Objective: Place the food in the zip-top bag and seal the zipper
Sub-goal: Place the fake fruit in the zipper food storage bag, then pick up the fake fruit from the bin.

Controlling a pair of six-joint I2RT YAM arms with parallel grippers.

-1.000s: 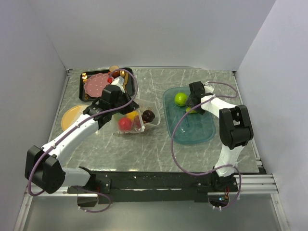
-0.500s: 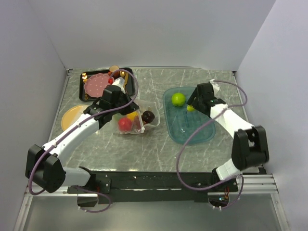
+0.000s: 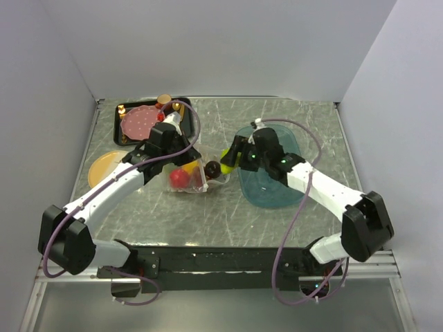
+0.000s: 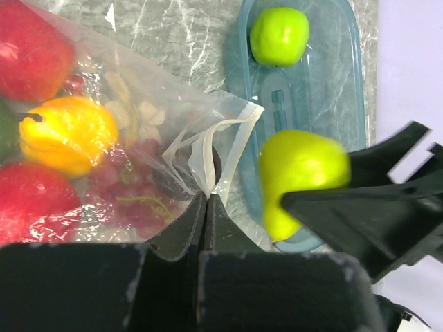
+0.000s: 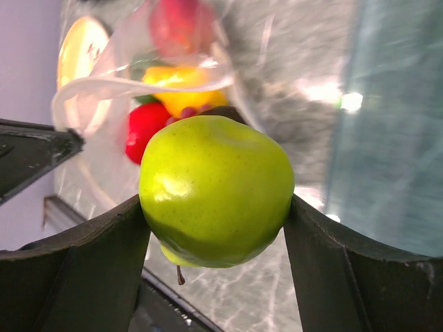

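There's the right gripper (image 5: 216, 207), spread wide around a glossy yellow-green toy pear (image 5: 216, 190), one black finger on each flank, stem toward the bottom of the wrist view; the pear hangs right at the mouth of the clear, crinkly zip-top bag (image 4: 138, 97), between it and the translucent teal oval tray (image 3: 273, 192); a green ball (image 4: 279, 36) sits on that tray, well apart.

Across from it, the left gripper (image 4: 206, 202) is pinched tight on the bag's rim, holding the narrow white zipper strip (image 4: 235, 149) up in an open loop; inside the bag are red balls (image 4: 31, 200), a yellow-orange ball (image 4: 69, 135) and a dark red grape bunch (image 4: 121, 187), with a dark brown ball (image 3: 213, 167) right at the opening.

The bag lies with its long axis left to right across the table, mouth facing the right arm and the tray, closed end toward the left.

Underneath is a grey-green marbled tabletop (image 3: 228, 218); back left, a black tray (image 3: 119, 131) carries a pink dotted plate (image 3: 140, 122); a round yellow-orange plate (image 3: 104, 166) sits by the left wall; plain pale walls stand on three sides.
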